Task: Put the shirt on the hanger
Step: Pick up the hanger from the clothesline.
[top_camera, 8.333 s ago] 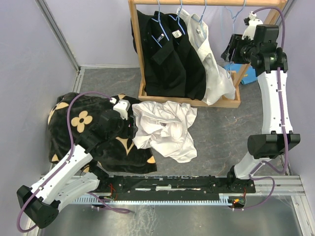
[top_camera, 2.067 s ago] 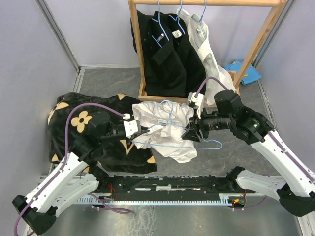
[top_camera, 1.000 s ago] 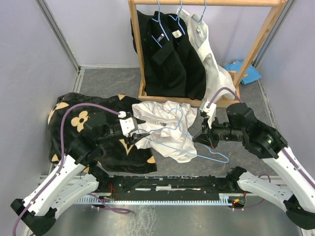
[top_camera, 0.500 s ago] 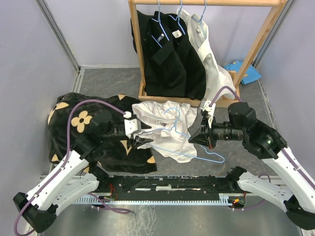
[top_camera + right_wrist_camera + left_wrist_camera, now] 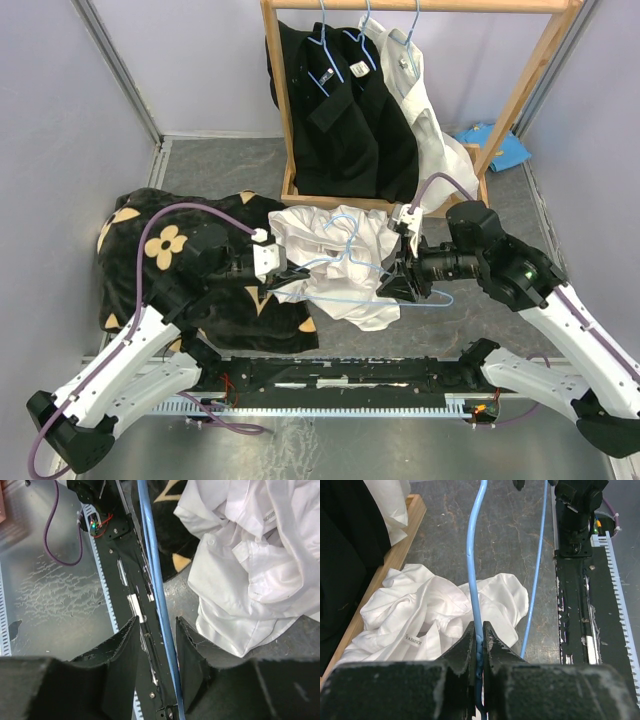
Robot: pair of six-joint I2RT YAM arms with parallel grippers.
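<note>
The white shirt point(image 5: 345, 275) lies crumpled on the grey table, its neck label point(image 5: 413, 640) facing up. The thin light-blue hanger point(image 5: 346, 233) hovers over it, between the two grippers. My left gripper point(image 5: 286, 272) is shut on one end of the hanger wire point(image 5: 472, 555), at the shirt's left edge point(image 5: 435, 610). My right gripper point(image 5: 396, 281) is at the shirt's right side. Its jaws stand open, and the hanger's wire point(image 5: 152, 565) runs loose through the gap point(image 5: 157, 621) without being clamped. The shirt point(image 5: 250, 565) lies just beyond these fingers.
A wooden clothes rack point(image 5: 470, 208) stands behind the shirt, with black shirts point(image 5: 340, 110) and a white one point(image 5: 432, 135) hanging on it. A black cloth with tan flowers point(image 5: 165, 250) lies to the left. A blue item point(image 5: 500, 150) lies at the back right. The black rail point(image 5: 350, 375) runs along the near edge.
My left gripper has closed on the hanger wire. My right gripper has closed partway around it. The hanger has shifted a little up and left over the shirt.
</note>
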